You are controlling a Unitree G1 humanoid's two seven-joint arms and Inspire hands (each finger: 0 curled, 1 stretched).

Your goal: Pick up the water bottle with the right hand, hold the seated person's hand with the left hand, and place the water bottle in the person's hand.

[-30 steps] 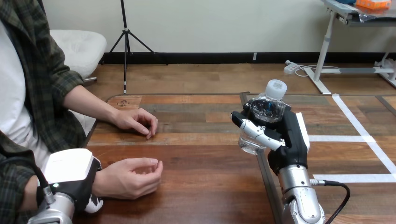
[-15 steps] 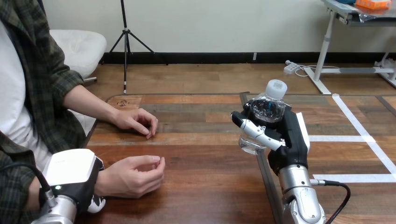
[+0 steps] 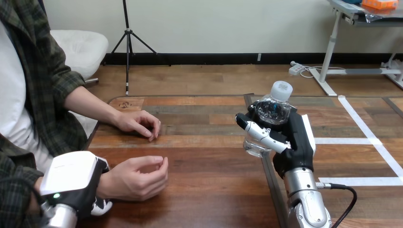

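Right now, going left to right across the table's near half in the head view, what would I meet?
The robot's left hand → the person's nearer hand → the water bottle, held in the robot's right hand.

A robotics lab or test space is suggested: a wooden bench (image 3: 214, 185) is shared by a seated person (image 3: 28, 95) and a machine whose silver-forearmed arms are ended by the left robot hand (image 3: 76, 183) and the right robot hand (image 3: 292, 137).
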